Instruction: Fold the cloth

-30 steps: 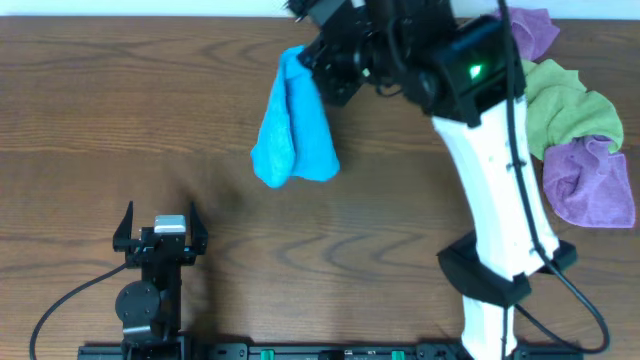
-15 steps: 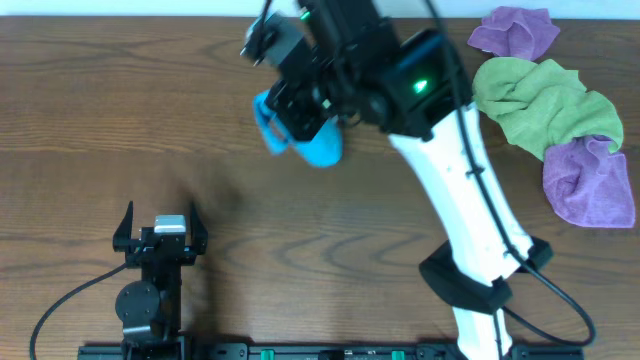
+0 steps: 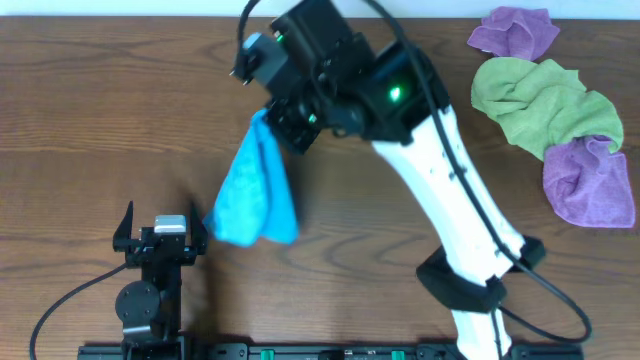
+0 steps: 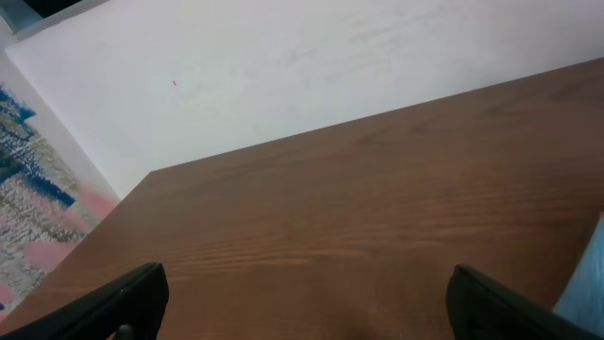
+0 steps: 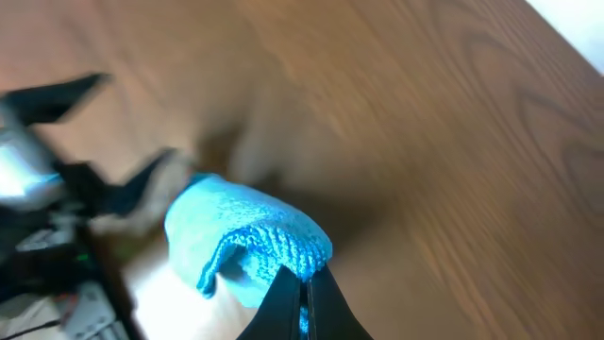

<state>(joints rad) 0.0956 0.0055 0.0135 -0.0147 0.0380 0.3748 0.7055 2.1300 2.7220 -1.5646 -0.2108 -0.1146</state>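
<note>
A bright blue cloth hangs in the air from my right gripper, which is shut on its top edge. In the right wrist view the cloth is pinched between the black fingers and bunches out beyond them. The cloth's lower end swings near my left gripper, which sits open and empty at the table's front left. A sliver of the blue cloth shows at the right edge of the left wrist view, beyond the open fingers.
A pile of cloths lies at the back right: a purple one, a green one and another purple one. The wooden table stretches out to the left.
My right arm has swung left and towards the front, carrying the blue cloth. The cloth now hangs long and swings down near the left gripper. The left arm has not moved.
</note>
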